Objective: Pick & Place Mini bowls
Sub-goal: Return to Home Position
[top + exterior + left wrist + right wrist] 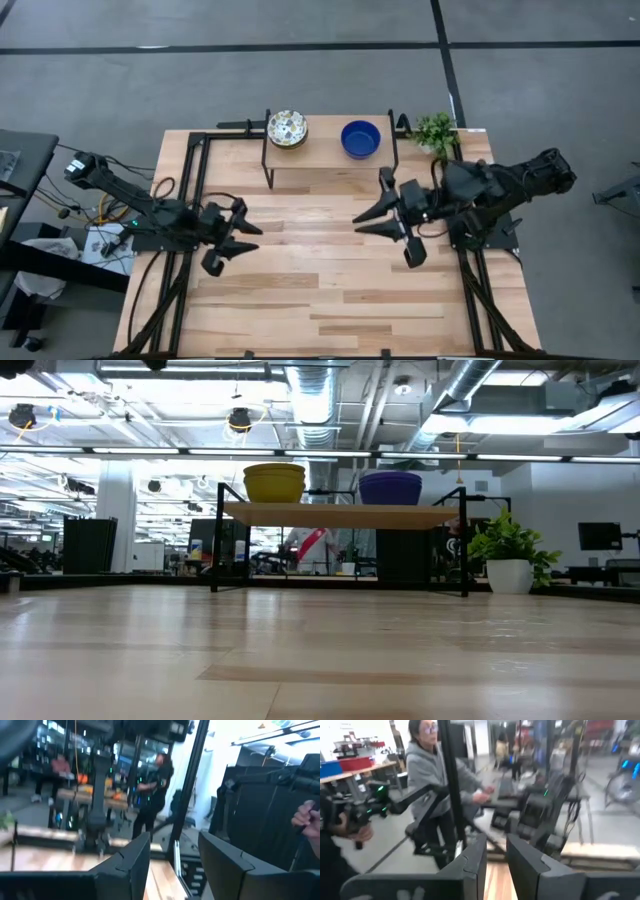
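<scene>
Two mini bowls stand on a small raised wooden shelf at the table's far middle. One is a white floral bowl, which shows yellowish in the low view. The other is a cobalt blue bowl, to its right in the low view. My left gripper is open and empty above the table's left half, pointing toward the middle. My right gripper is open and empty above the right half, facing it. Both are nearer than the shelf. Each wrist view shows its own parted fingers, left and right, with nothing between them.
A small green potted plant stands at the table's far right beside the shelf, and shows in the low view. Black frame rails run along the table's sides. People stand in the room beyond the table.
</scene>
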You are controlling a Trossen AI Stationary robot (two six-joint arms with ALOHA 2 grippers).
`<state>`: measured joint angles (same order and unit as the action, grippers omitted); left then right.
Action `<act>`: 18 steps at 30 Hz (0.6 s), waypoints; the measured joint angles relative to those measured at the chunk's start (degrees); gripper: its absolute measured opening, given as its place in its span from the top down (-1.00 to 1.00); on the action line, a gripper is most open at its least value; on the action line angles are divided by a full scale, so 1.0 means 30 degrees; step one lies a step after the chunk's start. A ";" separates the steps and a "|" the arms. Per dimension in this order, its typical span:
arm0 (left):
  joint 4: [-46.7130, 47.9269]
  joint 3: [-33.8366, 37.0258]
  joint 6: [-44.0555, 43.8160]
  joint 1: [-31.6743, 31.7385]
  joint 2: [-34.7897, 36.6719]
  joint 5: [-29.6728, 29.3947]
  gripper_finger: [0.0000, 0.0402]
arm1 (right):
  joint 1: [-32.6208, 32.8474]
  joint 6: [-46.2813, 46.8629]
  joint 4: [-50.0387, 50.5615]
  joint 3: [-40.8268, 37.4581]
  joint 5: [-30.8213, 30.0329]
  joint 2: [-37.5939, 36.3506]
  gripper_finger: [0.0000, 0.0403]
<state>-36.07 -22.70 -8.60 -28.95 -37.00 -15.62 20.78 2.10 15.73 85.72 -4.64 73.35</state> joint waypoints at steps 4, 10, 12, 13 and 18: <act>0.0058 0.0000 0.1511 -0.0007 0.1158 -0.0290 0.18 | 0.0366 0.0736 0.1799 0.0001 0.0124 0.0186 0.69; 0.0533 0.0000 0.2756 0.0001 0.2649 -0.1523 0.18 | -0.0921 0.0337 0.1792 -0.0016 0.3922 -0.0373 0.69; 0.1216 0.0000 0.2886 0.0000 0.3351 -0.1813 0.18 | -0.1501 0.0310 0.2257 -0.0016 0.4930 -0.0733 0.69; 0.1752 0.0000 0.2886 0.0000 0.3719 -0.1893 0.18 | -0.1797 0.0267 0.2566 -0.0016 0.5083 -0.0946 0.69; 0.3623 0.0000 0.2795 0.0004 0.5550 -0.1938 0.18 | -0.2717 -0.0284 0.3494 -0.0369 0.5100 -0.2226 0.69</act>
<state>-25.21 -22.70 -0.22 -28.94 -20.35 -21.43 12.63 1.25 26.21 84.61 10.66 66.67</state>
